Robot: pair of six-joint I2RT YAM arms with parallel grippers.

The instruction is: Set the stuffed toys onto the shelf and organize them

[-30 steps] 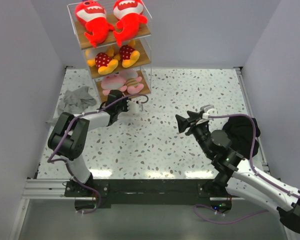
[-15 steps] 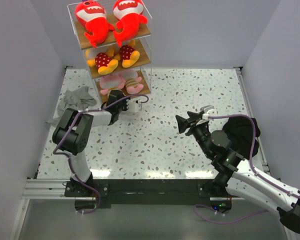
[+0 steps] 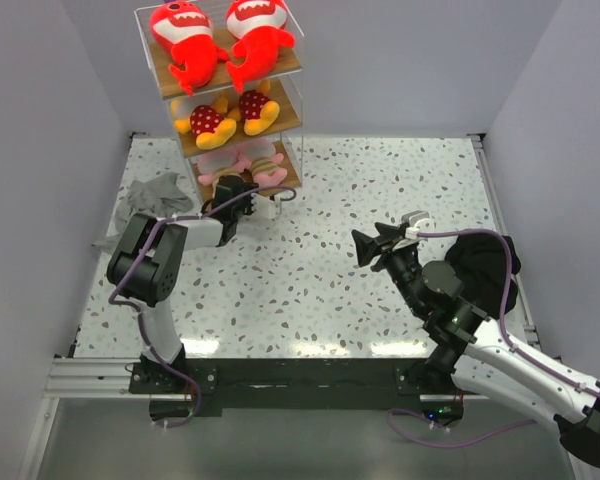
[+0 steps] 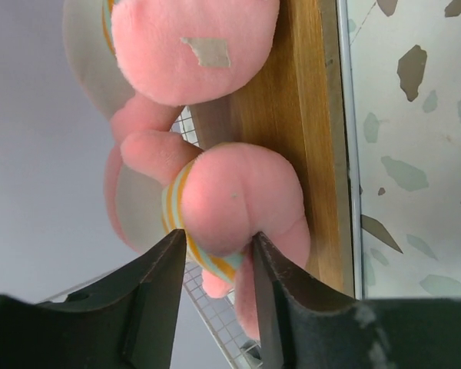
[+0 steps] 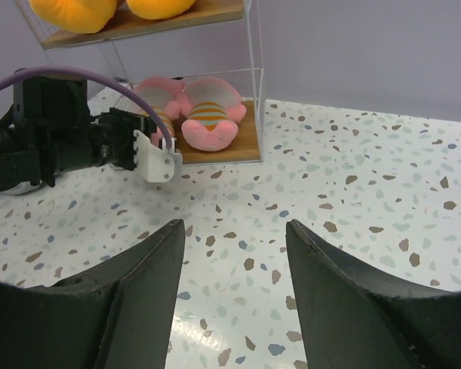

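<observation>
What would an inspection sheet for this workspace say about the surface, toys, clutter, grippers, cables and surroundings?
Surface: speckled white table.
Job's things: the shelf holds all six toys: red sharks on top, yellow-orange toys in the middle, pink toys at the bottom.
Clutter: grey cloth at the left edge; black object on the right side, unclear what.
Grippers: left gripper open at the bottom tier, its tips at a pink toy; right gripper open, empty, over the table.
Cables: purple cables along both arms.
Surroundings: plain grey walls.
</observation>
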